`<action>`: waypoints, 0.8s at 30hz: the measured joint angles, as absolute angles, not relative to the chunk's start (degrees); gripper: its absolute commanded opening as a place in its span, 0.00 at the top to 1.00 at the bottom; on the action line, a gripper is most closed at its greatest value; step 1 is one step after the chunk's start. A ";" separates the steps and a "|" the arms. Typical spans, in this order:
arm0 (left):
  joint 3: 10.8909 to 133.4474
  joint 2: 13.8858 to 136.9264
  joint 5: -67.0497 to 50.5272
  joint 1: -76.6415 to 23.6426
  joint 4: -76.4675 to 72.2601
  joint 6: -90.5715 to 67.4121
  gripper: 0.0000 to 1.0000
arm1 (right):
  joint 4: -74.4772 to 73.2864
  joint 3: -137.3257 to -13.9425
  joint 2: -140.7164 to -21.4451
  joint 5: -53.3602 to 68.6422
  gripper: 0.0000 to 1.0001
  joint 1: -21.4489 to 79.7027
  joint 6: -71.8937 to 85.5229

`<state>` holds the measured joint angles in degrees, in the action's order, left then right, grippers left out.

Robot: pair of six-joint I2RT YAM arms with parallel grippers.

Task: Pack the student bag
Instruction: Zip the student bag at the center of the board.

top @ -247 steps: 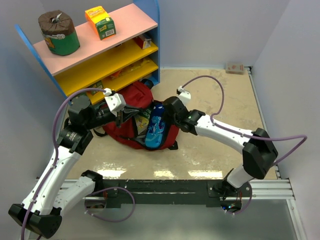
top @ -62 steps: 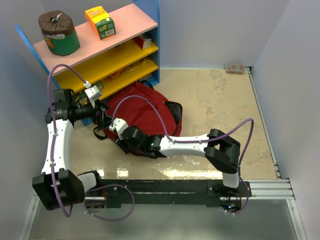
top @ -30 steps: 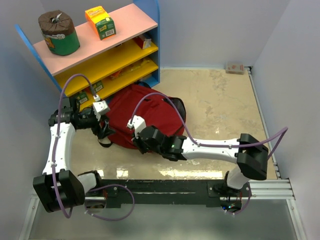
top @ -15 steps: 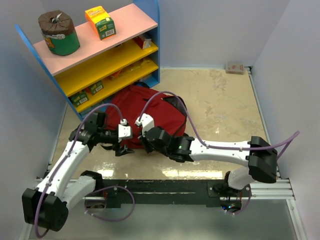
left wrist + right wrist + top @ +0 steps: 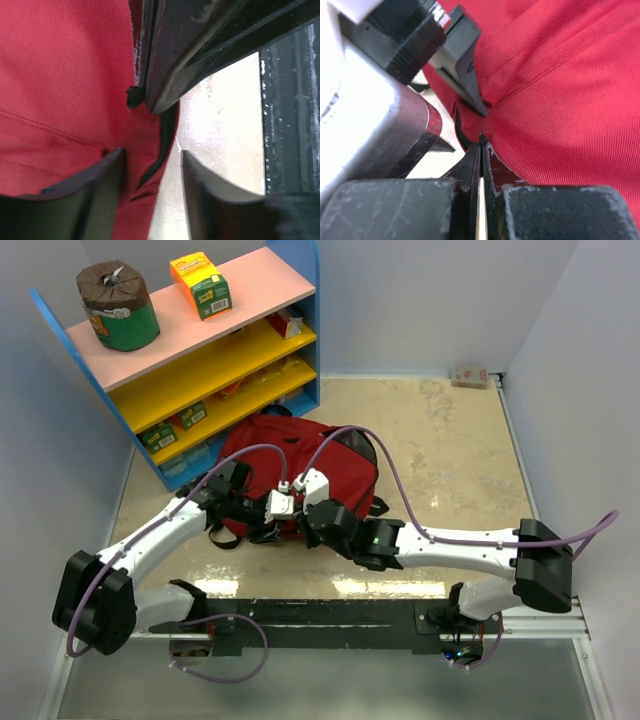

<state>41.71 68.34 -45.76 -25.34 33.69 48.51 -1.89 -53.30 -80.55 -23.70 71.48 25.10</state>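
Note:
The student bag [image 5: 300, 455], dark red with black trim, lies on the floor in front of the shelf, its top showing no opening. My right gripper [image 5: 481, 145] is at the bag's near edge, shut on a small black zipper pull [image 5: 481, 137]. That pull [image 5: 132, 96] also shows in the left wrist view, pinched in the right gripper's fingers [image 5: 170, 60]. My left gripper [image 5: 152, 152] is open right beside it, its fingers straddling the bag's black-edged seam [image 5: 165, 135] without pinching it. From above, the left gripper [image 5: 268, 533] and right gripper [image 5: 300, 520] nearly touch.
A blue shelf unit [image 5: 200, 360] with pink and yellow boards stands at the back left, a green can [image 5: 118, 308] and an orange carton [image 5: 200, 285] on top. A small box [image 5: 470, 375] sits in the far right corner. A black bag strap [image 5: 215, 535] lies near the left arm.
The left arm has swung from the shelf side to the bag's near edge beside the right gripper, its jaws narrowing. The right gripper has slid rightward along the bag, still holding the pull.

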 measured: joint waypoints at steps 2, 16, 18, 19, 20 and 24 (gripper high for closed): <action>42.06 68.99 -45.17 -26.09 32.91 48.40 0.68 | -1.89 -52.73 -79.96 -24.49 1.00 71.46 25.76; 46.39 73.08 -39.09 -32.25 33.06 50.74 1.00 | -5.02 -48.71 -75.66 -27.94 1.00 68.53 31.57; 47.59 72.95 -37.52 -33.76 34.89 52.27 1.00 | -6.81 -48.71 -74.78 -27.88 1.00 65.78 32.32; 47.92 72.77 -36.86 -34.41 35.31 52.86 1.00 | -7.55 -48.71 -74.30 -27.83 1.00 64.36 32.58; 48.14 72.34 -35.86 -35.44 35.53 53.43 1.00 | -8.36 -48.71 -73.73 -27.62 1.00 62.87 32.69; 48.84 69.95 -32.58 -38.79 35.48 54.24 1.00 | -11.49 -49.12 -72.62 -27.49 1.00 60.47 32.95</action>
<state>48.84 69.95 -32.58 -38.79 35.48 54.24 -11.49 -49.12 -72.62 -27.49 60.47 32.95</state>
